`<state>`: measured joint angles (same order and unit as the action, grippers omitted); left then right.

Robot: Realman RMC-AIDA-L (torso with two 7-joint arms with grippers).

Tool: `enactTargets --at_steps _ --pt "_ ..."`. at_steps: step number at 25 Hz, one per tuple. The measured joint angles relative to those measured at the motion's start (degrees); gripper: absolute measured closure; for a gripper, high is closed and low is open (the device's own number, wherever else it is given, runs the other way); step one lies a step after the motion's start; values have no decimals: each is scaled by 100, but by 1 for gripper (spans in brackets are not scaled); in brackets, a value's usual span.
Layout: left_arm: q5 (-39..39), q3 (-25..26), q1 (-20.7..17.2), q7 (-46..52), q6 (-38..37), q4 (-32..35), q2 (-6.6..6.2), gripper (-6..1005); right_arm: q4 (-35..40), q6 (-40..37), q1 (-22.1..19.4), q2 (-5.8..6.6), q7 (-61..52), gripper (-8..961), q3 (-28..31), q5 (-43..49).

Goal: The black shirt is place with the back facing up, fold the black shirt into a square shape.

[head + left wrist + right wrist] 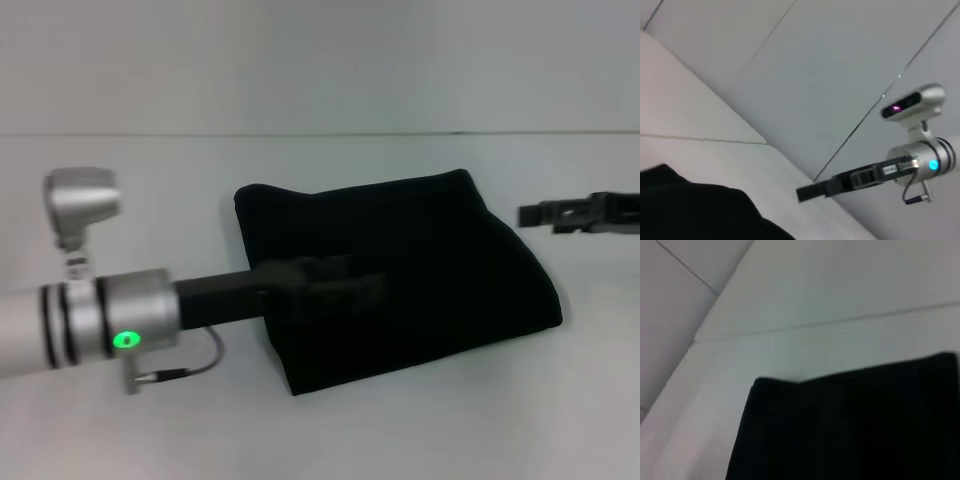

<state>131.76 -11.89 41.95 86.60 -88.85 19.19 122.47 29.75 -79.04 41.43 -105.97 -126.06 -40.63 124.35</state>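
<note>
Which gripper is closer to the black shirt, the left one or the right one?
Left. The left gripper is over the black shirt, near its middle. The right gripper is beside the shirt's right edge, off the fabric.

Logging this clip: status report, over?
Left pincer over the shirt. Right pincer at the right, clear of it. Large black fabric shirt folded compact on the white table. Nothing obstructing.

Bare lab; plain white table (320, 430)
</note>
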Motion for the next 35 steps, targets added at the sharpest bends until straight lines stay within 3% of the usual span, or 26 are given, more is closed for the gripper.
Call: enactTargets --at_steps 3,9,13,24,30,35 --pt "14 -147 -170 -230 -313 324 -66 66 -320 275 182 -46 -103 47 -262 9" --pt "21 -1094 -372 -681 -502 1010 -50 70 -659 795 518 -218 -311 48 -517 317" --pt "21 -1460 -387 -736 -532 1172 -37 72 -738 1055 707 -365 -332 48 -584 460" --pt "17 -1538 -353 -1023 -754 1222 -61 79 -832 1647 851 -673 -346 48 -645 701" --pt "23 -1542 -297 -1005 -713 1236 -91 82 -836 1772 920 -808 -346 249 -777 705" --pt "26 -1545 -280 -984 -679 1237 -111 85 -835 1847 961 -839 -392 357 -815 704"
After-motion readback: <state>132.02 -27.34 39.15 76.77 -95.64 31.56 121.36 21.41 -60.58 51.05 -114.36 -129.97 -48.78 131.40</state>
